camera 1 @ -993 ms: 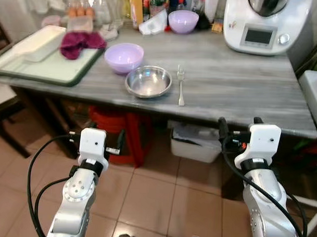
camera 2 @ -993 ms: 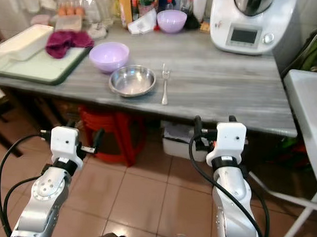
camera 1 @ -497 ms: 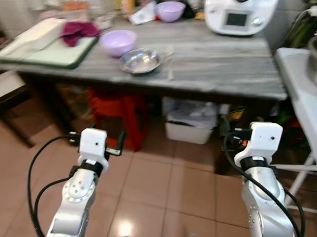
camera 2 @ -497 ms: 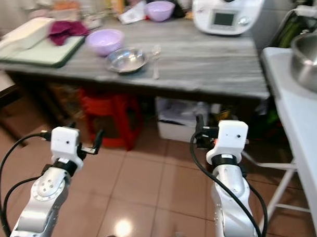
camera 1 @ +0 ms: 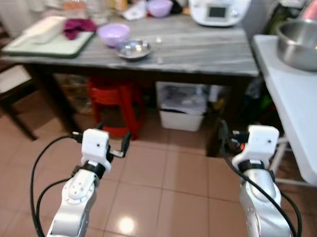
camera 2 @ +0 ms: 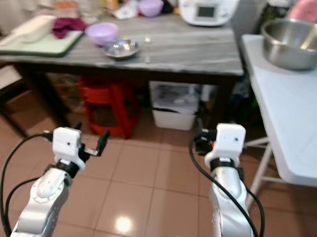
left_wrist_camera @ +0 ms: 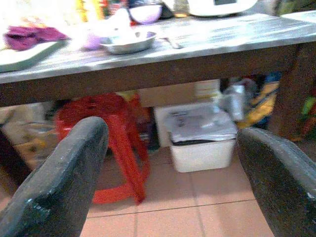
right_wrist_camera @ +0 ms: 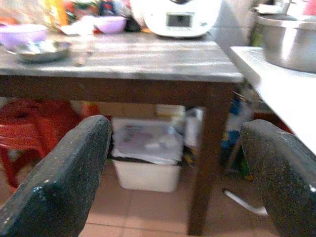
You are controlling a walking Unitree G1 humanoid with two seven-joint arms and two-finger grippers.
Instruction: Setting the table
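Standing back from it: you are well apart from the grey wood-grain surface (camera 1: 203,44), with tiled floor (camera 1: 161,191) between you and it.
White surface: a second one (camera 1: 299,108) runs along your right side, carrying a large steel basin (camera 1: 302,43).
Green tray: it sits at the far left end of the grey surface (camera 1: 46,44), holding a white dish (camera 1: 39,30) and a crumpled maroon cloth (camera 1: 78,25).
White kitchen machine: it stands at the back of the grey surface (camera 1: 218,9), near the right end.
Under the grey surface: you can see a red stool (camera 1: 115,99) and, beside it to the right, a white bin (camera 1: 183,111).
Lilac bowl: it rests just beside the tray's right edge (camera 1: 114,32); a second lilac bowl (camera 1: 160,7) stands farther back among bottles too blurred to tell apart.
Steel bowl: your task piece lies in front of the near lilac bowl, close to the front edge (camera 1: 134,49).
Fork: it lies just right of the steel bowl (camera 1: 160,50), blurred, so you cannot tell if it touches the bowl.
Left gripper: it is held level at about table-top height, facing the stool and bin, fingers (left_wrist_camera: 64,177) spread wide apart and holding nothing.
Right gripper: it is held level at about table-top height, facing the grey surface's right leg, fingers (right_wrist_camera: 64,173) spread wide and empty.
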